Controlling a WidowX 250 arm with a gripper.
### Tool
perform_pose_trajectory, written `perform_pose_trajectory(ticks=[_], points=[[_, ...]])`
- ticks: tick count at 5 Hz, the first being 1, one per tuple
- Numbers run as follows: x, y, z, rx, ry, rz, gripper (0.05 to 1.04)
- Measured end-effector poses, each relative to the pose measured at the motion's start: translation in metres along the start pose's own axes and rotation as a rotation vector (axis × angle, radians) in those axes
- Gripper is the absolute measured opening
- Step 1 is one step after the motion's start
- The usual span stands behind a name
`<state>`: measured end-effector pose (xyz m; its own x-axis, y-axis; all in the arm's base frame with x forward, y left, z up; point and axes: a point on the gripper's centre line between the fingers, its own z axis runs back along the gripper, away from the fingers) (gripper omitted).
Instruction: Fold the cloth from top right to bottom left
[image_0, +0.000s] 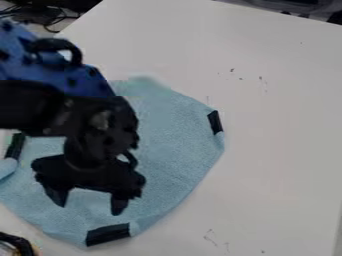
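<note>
The light blue cloth (170, 145) lies spread on the white table at the left and centre, with black strips at its right edge, bottom edge and left side. Its left edge looks turned over a little. Over the lower left part of the cloth hangs the black gripper (87, 202), its two fingers spread apart and pointing toward the bottom of the view. Nothing shows between them. The arm and gripper hide the cloth's upper left part.
The white table (280, 125) extends to the right of the cloth. A black object (17, 245) with a light inner part sits at the bottom left corner. Dark cables (43, 15) lie beyond the table's edge at the top left.
</note>
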<state>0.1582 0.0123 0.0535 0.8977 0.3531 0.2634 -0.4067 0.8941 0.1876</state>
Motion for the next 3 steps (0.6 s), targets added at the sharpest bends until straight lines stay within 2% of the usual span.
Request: perform_pose_trajectory(ticks=[1, 2, 3], points=[[-0.015, -0.010, -0.007, -0.044, 0.041, 0.048, 1.001], [-0.021, -0.019, -0.009, -0.104, 0.071, 0.064, 1.001], [-0.025, -0.028, -0.020, -0.158, 0.120, 0.055, 1.001]])
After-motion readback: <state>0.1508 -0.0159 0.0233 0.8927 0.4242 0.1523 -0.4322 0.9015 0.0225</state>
